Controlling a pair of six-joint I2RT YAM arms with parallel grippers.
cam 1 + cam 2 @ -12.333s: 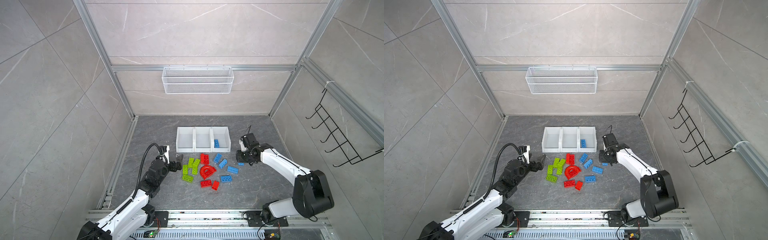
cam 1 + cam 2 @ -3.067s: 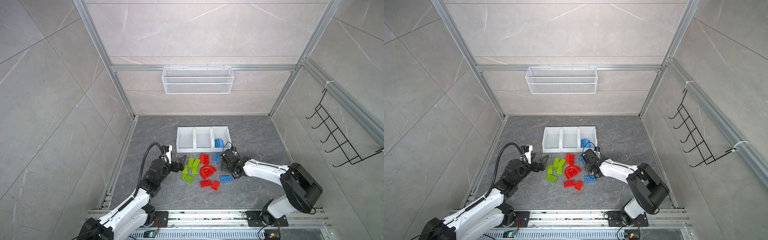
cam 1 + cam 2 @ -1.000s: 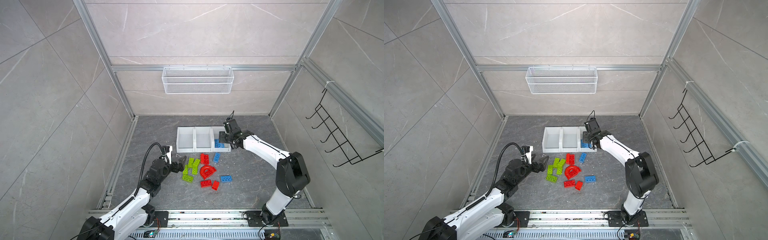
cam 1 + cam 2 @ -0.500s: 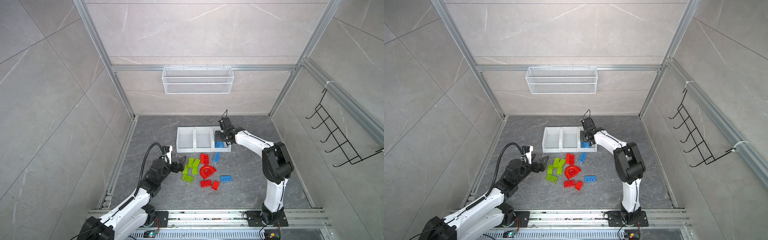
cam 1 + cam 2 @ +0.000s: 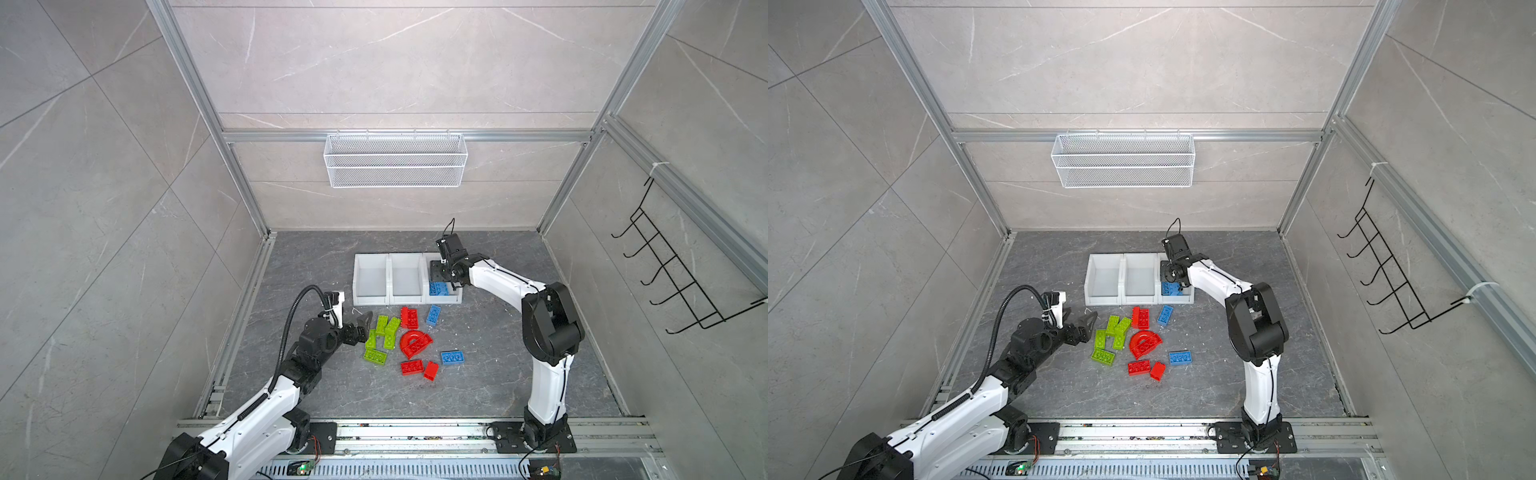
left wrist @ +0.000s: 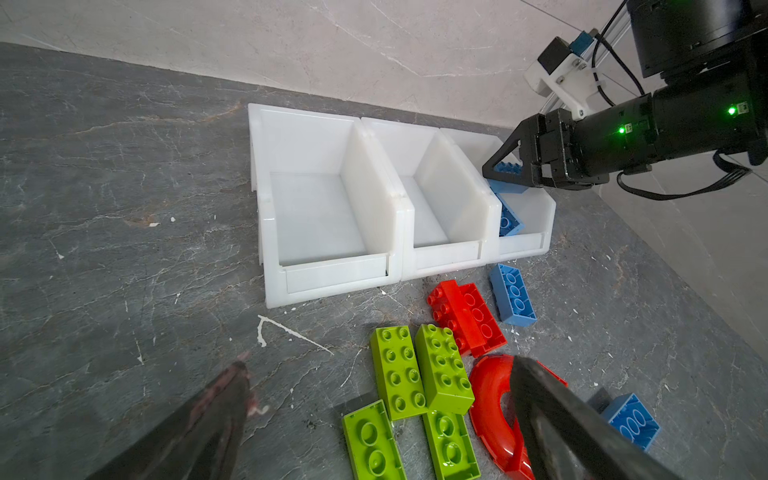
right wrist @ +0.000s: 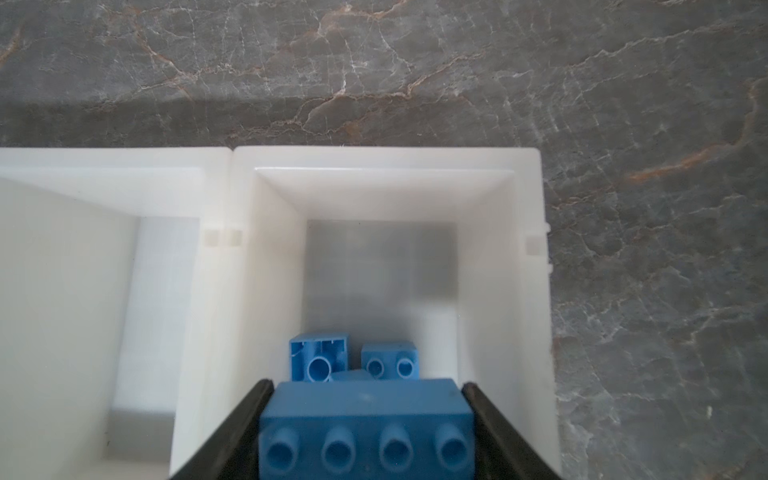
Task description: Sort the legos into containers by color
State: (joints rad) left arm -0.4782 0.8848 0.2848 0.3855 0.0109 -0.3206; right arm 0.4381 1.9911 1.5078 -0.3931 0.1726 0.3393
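Note:
Three white containers stand in a row: left [image 5: 356,279], middle [image 5: 391,277] and right [image 5: 457,297]. My right gripper [image 7: 365,384] is shut on a blue lego [image 7: 365,428] and holds it just above the right container [image 7: 386,160]. Other blue legos [image 7: 353,357] lie inside that container. On the floor in front lie green legos [image 5: 384,334], red legos [image 5: 409,318], a red arch [image 5: 415,343] and two blue legos [image 5: 433,314] [image 5: 452,357]. My left gripper [image 5: 361,328] stands open and empty just left of the green legos [image 6: 419,374].
The left and middle containers hold nothing. A white wire basket [image 5: 395,160] hangs on the back wall. A black hook rack [image 5: 673,278] is mounted on the right wall. Aluminium rails [image 5: 415,432] run along the front edge.
My right gripper has carried the blue lego left and further over the right container. One blue lego fewer lies on the floor than three seconds ago. The left arm has not moved.

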